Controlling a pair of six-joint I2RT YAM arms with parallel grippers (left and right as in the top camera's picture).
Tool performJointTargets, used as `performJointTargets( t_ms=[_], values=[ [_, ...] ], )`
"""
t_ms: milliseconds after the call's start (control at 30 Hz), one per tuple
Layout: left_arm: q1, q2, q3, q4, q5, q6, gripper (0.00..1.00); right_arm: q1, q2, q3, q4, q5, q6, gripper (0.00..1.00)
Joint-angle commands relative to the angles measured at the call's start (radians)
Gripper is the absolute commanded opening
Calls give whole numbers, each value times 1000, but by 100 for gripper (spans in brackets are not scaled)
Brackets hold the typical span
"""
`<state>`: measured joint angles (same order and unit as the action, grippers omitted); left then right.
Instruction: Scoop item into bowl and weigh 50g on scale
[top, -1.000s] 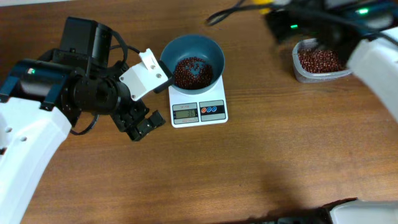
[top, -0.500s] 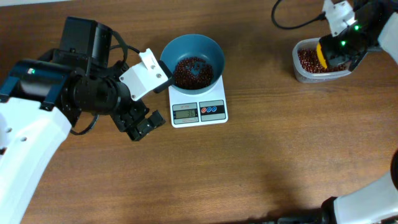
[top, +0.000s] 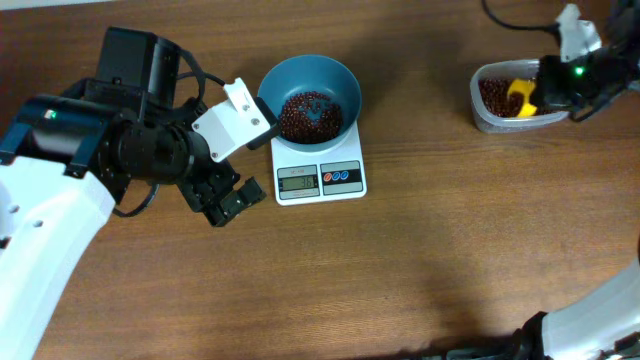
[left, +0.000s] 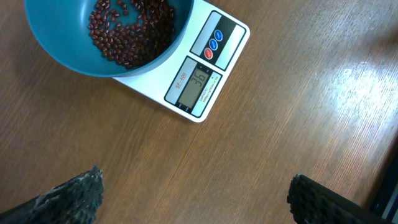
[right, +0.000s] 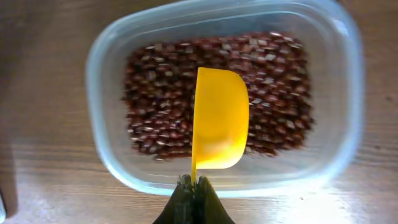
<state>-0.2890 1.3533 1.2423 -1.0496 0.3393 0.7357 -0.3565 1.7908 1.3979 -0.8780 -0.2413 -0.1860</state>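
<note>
The task is sitting partway done: the teal bowl (left: 62, 59) is resting on the white digital scale (left: 231, 38) with a layer of red-brown beans (left: 130, 31) inside, and the display appears to be reading thirty-six, so more scooping is probably needed. The right gripper (right: 194, 190) is clamping the handle of an empty yellow scoop (right: 219, 124), which is hanging over the beans in the clear plastic tub (right: 102, 81). The left gripper (left: 196, 199) is gaping wide, grasping nothing, hovering above the wooden table (left: 280, 137) beside the scale.
</note>
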Motion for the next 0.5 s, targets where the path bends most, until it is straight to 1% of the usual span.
performJointTargets(
  t_ms=[0,67,233,333,467],
  values=[
    [-3,4,17,1,4,-16,99,-53,2,12,3,-146,12,4],
    [-3,4,17,1,4,-16,99,-98,2,12,2,-241,12,4],
    [-3,4,17,1,4,-16,99,-182,2,12,0,-404,12,4],
    [-3,4,17,1,4,-16,99,-209,2,12,-9,-491,12,4],
    [-3,4,17,1,4,-16,99,-215,2,12,-12,-528,12,4]
  ],
)
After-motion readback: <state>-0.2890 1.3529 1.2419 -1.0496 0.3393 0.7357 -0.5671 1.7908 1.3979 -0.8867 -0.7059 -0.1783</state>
